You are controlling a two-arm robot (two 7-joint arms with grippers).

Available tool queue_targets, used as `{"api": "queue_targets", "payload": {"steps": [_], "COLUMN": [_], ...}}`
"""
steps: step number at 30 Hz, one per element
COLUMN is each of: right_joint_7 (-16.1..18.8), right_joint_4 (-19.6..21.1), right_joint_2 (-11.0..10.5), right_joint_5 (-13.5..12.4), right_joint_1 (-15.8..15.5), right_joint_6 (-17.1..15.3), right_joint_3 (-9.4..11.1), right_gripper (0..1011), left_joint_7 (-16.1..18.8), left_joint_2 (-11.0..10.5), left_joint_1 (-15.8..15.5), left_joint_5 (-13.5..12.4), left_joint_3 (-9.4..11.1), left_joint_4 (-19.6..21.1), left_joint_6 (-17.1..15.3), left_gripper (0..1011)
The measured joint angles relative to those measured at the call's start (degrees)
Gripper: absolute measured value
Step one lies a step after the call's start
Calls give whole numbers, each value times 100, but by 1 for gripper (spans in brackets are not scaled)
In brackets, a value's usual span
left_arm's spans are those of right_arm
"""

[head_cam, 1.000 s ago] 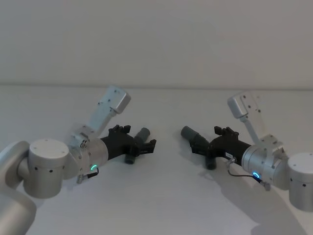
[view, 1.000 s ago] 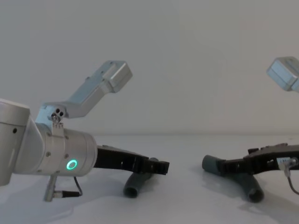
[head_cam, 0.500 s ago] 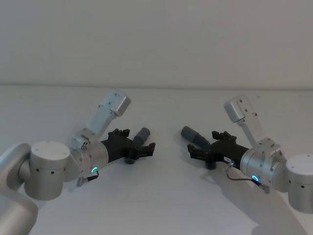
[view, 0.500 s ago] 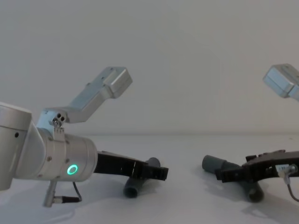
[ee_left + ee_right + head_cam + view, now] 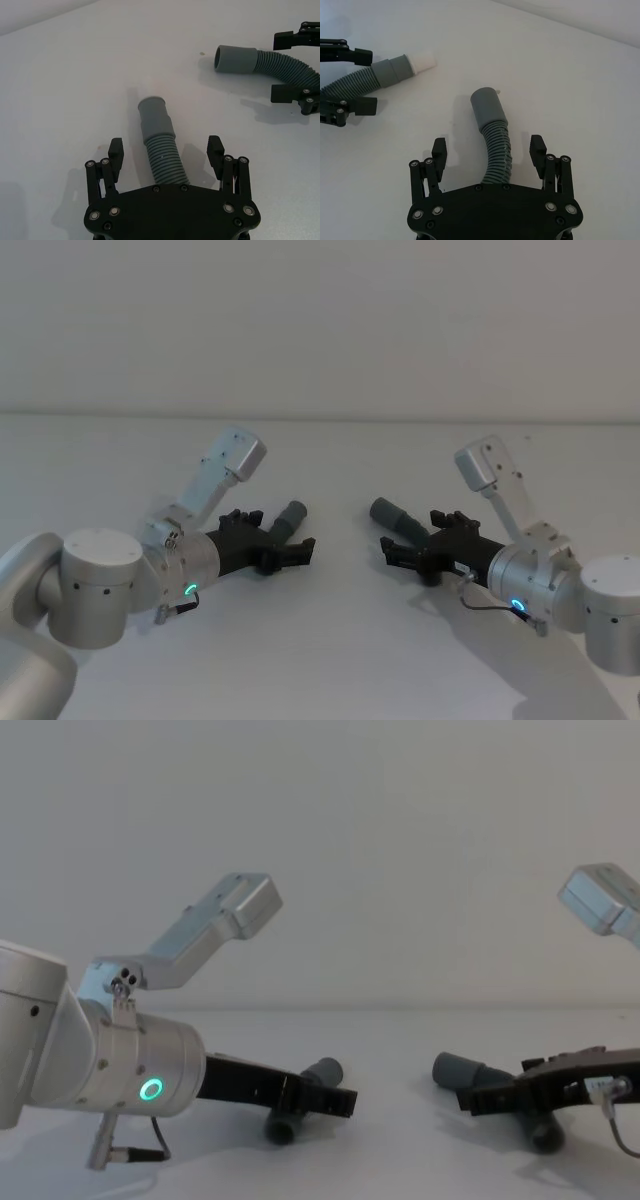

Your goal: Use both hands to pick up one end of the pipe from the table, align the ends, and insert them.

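I see 2 dark-grey pipes, ribbed with smooth collars: both pipes are all grey. Left gripper [image 5: 165, 145] and right gripper [image 5: 488, 144] are black. Left arm [image 5: 60, 1040] is silver with a green ring [image 5: 151, 1090]; right arm [image 5: 610, 610] silver, blue ring [image 5: 516, 605]. Table [image 5: 330, 660] is white.

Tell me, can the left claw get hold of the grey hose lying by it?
Probably yes: the open left gripper straddles the ribbed pipe piece lying on the table, and nothing blocks it.
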State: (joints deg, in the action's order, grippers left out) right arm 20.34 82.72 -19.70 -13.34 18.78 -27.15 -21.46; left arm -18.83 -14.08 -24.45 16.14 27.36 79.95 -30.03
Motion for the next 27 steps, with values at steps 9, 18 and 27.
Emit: {"api": "queue_targets", "payload": {"steps": [9,18,27], "right_joint_7": [-13,-27,-33], "right_joint_4": [-51,-74,-85], "right_joint_2": [36,51,58], "right_joint_5": [-35,-48,-56], "right_joint_1": [22,32,36], "right_joint_6": [-15,-20,-25], "right_joint_3": [0,0,1], "right_gripper": [1002,1002,856], "left_joint_7": [-53,-81,-94], "left_joint_2": [-4,-6,-6], "left_joint_1": [-32,-48,-53], "left_joint_5": [-38,-55,-62], "left_joint_3": [-2,-2,-1], "left_joint_4": [-31,-44,-50], "left_joint_6": [-46,-66,-76], "left_gripper": [1001,1001,814]}}
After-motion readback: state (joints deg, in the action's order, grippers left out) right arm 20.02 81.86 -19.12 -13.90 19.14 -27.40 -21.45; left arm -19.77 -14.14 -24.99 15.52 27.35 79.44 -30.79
